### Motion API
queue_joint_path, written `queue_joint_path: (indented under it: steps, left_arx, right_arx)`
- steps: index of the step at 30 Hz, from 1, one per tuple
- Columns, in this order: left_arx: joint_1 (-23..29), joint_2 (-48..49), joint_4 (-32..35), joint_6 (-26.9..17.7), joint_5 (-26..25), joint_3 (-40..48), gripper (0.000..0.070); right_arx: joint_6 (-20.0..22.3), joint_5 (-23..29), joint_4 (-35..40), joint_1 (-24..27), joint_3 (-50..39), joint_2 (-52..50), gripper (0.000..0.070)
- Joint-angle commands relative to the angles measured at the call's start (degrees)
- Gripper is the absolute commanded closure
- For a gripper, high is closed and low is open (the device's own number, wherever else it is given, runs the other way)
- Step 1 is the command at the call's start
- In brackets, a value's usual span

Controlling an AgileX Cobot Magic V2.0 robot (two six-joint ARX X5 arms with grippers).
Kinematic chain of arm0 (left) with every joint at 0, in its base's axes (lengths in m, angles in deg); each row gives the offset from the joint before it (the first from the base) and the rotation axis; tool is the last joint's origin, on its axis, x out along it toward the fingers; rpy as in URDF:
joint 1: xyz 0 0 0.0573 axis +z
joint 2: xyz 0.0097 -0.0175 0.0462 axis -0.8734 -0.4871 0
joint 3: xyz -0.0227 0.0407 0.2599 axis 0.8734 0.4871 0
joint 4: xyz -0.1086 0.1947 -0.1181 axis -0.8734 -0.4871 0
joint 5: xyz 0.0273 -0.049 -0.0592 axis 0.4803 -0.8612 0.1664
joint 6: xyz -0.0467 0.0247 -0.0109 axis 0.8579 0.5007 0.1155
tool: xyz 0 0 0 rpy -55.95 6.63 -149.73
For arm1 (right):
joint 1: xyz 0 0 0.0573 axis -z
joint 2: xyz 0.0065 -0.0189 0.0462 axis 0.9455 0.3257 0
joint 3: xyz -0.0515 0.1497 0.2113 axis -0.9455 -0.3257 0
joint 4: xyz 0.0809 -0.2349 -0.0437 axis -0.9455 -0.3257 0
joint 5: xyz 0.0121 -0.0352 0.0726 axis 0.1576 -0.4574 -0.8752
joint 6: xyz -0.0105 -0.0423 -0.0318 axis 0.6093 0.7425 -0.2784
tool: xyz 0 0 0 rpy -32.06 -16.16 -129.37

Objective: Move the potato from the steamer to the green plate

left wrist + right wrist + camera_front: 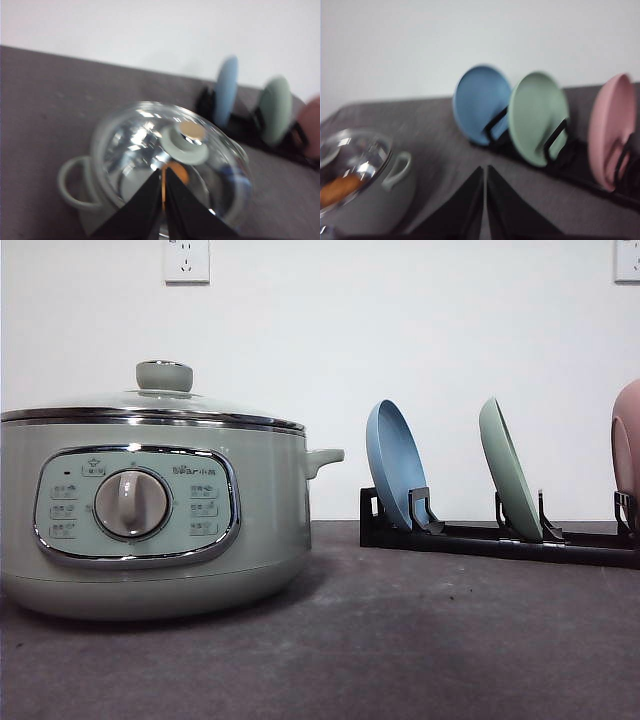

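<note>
A large round pale sage-green electric steamer is shown at the near left of a dark grey matte table, with a chrome-rimmed control panel and central dial facing forward. It is closed by a domed glass lid with a sage-green knob; a small handle projects from its right side.

Through the glass, an orange-brown lump, the potato, is seen inside the steamer in the left wrist view; it appears again as an orange blur under the lid in the right wrist view.

A long black wire plate rack is set to the right of the steamer and farther back. Three shallow round matte plates are held on edge in it, apart from one another: a blue plate at the left, the pale mint-green plate in the middle, and a pink plate at the right, cut by the frame edge. Each plate is empty.

The left gripper is seen above the lid, its black fingers pressed nearly together with a thin slit between them, nothing held. The right gripper is seen above bare table between steamer and rack, its fingers likewise drawn together and holding nothing.

Both wrist views are blurred.
</note>
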State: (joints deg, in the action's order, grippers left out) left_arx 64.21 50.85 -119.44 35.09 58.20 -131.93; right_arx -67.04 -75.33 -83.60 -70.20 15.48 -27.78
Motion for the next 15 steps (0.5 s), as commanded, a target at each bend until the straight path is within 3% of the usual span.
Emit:
queue_joint_path:
  steps: [1, 7, 15]
  left_arx:
    - [-0.13, -2.12, -1.49, -3.75, -2.09, -2.97, 0.0699]
    - [-2.99, -8.71, -9.34, -7.45, -6.35, -11.05, 0.0699]
    - [-8.51, -14.4, -16.16, -10.43, -8.03, -19.04, 0.0699]
  right_arx:
    - [4.32, -1.66, -2.24, -0.05, 3.52, 3.01, 0.07]
    - [10.23, -6.79, -12.23, -0.49, 12.72, 11.9, 0.07]
    - [15.52, -7.18, -25.39, -3.64, 21.11, 19.49, 0.07]
